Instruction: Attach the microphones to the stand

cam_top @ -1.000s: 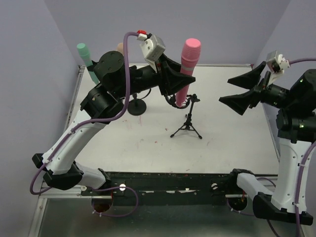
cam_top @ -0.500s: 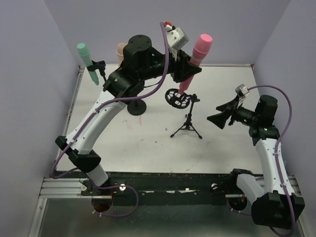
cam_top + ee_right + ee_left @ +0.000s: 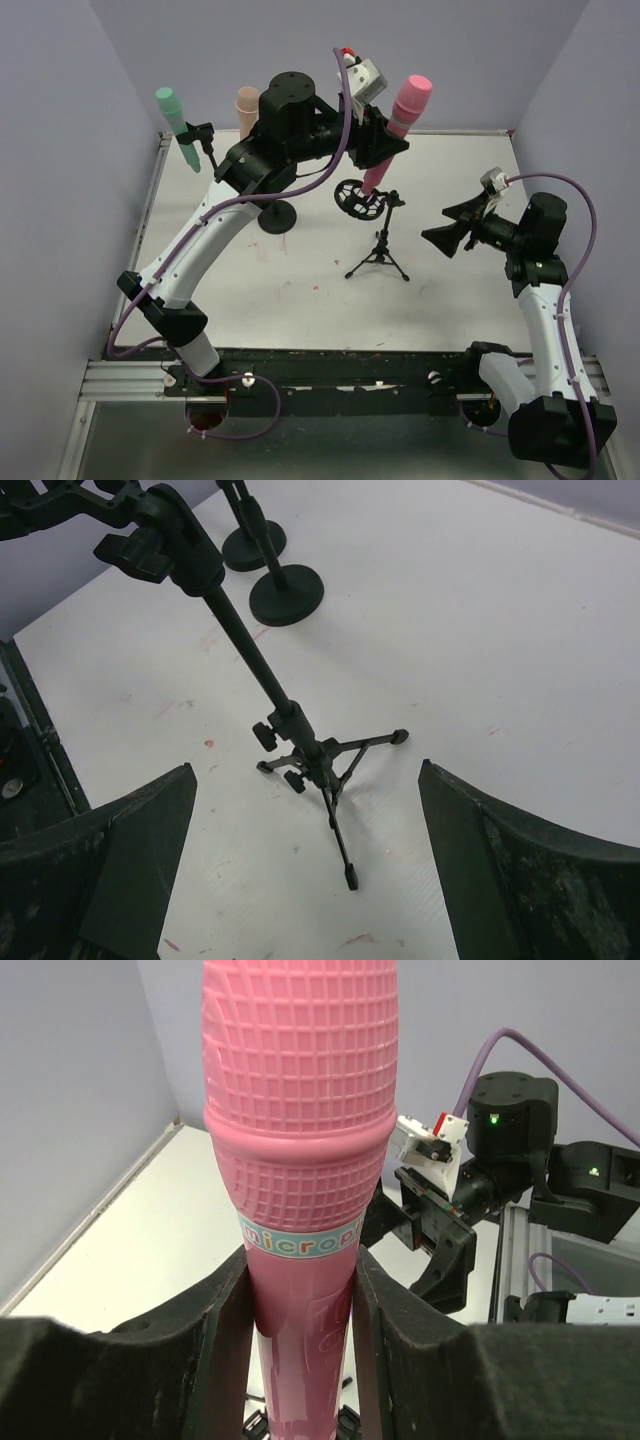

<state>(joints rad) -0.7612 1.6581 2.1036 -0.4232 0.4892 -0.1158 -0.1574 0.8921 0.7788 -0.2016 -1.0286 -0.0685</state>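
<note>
The pink microphone [image 3: 300, 1110] carries a pale blue band [image 3: 300, 1244] reading "microp"; further letters hidden.

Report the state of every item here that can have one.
pink microphone, gripped, tilted, head up.
mint green microphone, held in a clip, head up.
peach microphone, head up, mostly hidden.
tripod stand, standing, no microphone seated.
left end effector, shut on pink microphone.
right end effector, open, empty.
</note>
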